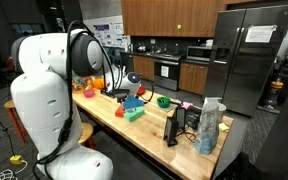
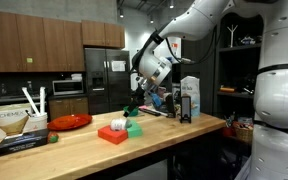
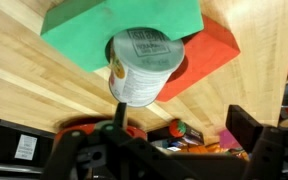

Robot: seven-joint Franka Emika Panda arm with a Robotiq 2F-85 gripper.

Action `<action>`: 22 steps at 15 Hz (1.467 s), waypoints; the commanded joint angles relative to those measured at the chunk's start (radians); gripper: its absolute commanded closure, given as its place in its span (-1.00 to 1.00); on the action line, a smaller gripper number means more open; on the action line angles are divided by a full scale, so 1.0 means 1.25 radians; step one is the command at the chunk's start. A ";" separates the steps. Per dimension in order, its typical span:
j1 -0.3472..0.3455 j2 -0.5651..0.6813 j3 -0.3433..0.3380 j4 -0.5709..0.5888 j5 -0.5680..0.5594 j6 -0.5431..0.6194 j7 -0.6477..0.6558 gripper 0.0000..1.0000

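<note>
Fingers [image 3: 246, 130] above can on its side

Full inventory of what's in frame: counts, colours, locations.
can: 1, pale label, in front of the green and red blocks in the wrist view
green block: 1, green, on the counter, touching the red one
red block: 1, red, on the counter
dish: 1, red, further along the counter
carton: 1, pale blue, upright near the counter end
counter: 1, light wood
fridge: 1, steel, background
gripper: 1, black, open, close to the can
</note>
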 commanded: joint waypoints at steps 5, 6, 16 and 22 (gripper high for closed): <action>0.013 -0.014 0.028 -0.074 -0.141 0.032 -0.096 -1.00; 0.013 -0.014 0.032 -0.078 -0.152 0.035 -0.105 -1.00; 0.025 -0.073 0.063 -0.063 -0.132 -0.033 -0.129 -1.00; 0.052 -0.022 0.016 -0.015 -0.165 -0.239 -0.030 -1.00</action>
